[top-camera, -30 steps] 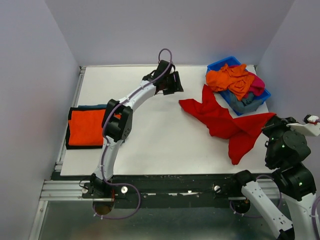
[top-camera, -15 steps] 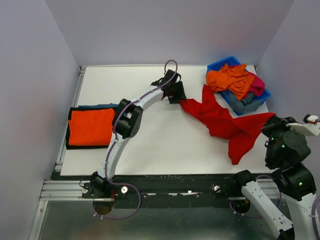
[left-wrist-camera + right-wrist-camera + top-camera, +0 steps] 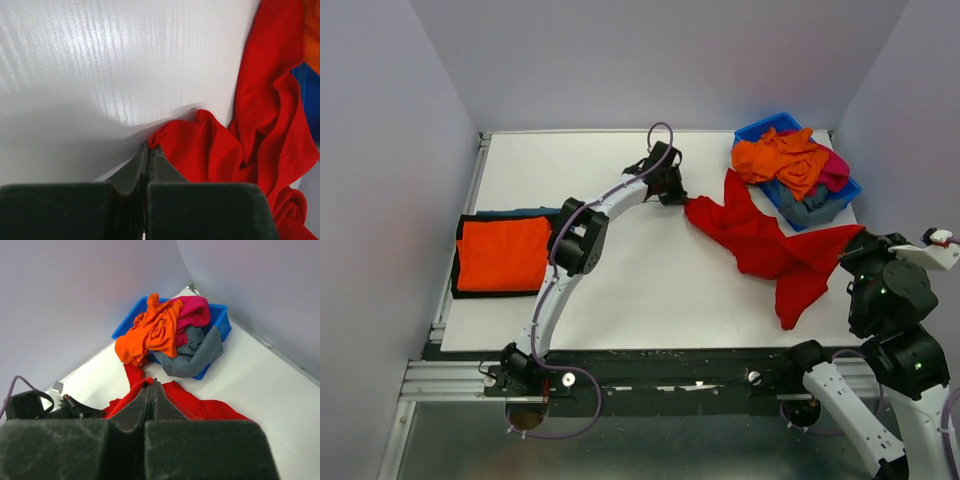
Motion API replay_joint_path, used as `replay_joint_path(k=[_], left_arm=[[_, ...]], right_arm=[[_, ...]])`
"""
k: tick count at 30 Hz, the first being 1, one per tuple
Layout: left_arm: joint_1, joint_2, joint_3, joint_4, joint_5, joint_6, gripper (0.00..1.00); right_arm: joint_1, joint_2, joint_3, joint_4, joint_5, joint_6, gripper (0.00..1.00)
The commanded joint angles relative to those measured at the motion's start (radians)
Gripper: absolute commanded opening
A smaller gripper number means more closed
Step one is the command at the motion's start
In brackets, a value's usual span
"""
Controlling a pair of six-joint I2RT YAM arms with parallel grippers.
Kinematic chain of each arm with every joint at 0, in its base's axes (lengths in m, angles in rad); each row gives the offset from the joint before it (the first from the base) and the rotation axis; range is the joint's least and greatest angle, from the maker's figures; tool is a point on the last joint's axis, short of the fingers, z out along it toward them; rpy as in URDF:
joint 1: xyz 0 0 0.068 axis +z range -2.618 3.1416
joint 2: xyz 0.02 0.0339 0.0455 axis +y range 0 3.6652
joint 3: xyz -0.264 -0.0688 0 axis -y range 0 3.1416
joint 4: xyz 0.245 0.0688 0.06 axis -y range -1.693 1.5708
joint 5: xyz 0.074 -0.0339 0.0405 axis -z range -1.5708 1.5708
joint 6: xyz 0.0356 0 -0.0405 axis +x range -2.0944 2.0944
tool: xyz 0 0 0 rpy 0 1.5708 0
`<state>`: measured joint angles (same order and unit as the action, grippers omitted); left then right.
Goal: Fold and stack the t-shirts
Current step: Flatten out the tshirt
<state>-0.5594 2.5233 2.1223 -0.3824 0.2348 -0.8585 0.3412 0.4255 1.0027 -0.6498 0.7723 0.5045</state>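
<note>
Beside the red shirt (image 3: 760, 240), left gripper (image 3: 148, 149) has edged closer, fingers pressed together (wrist view: tips touch its hem); right gripper (image 3: 151, 386) closed too.

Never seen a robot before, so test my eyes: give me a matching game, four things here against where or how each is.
1 red t-shirt
2 folded orange t-shirt
3 blue bin
4 left gripper

A far right corner, heaped with shirts
B flat at the left edge of the table
C fingers shut, at the red cloth's edge
D crumpled, right of centre

Pairs: 1-D, 2-B, 3-A, 4-C
</note>
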Motion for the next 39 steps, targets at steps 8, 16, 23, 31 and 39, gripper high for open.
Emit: replay_joint_path(k=[8,16,23,31,39], left_arm=[[0.173,-0.308,-0.209,-0.036,-0.086,0.079,0.0],[0.357,-0.606,-0.276,-0.139,-0.175,0.105,0.0],[0.478,-0.618,0.017,-0.323,-0.154,0.078,0.0],[0.523,-0.771,0.187,-0.398,-0.21,0.098,0.0],[0.523,-1.178,-0.099,-0.262,-0.351,0.131,0.0]], right_arm=[[0.001,0.154,-0.087,0.091,-0.177,0.029,0.01],[-0.066,0.45,0.09,0.222,-0.221,-0.084,0.01],[-0.234,0.78,0.604,0.139,-0.585,-0.139,0.01],[-0.258,0.793,0.929,0.131,-0.757,-0.208,0.01],[-0.258,0.457,0.784,0.297,-0.866,-0.23,0.01]])
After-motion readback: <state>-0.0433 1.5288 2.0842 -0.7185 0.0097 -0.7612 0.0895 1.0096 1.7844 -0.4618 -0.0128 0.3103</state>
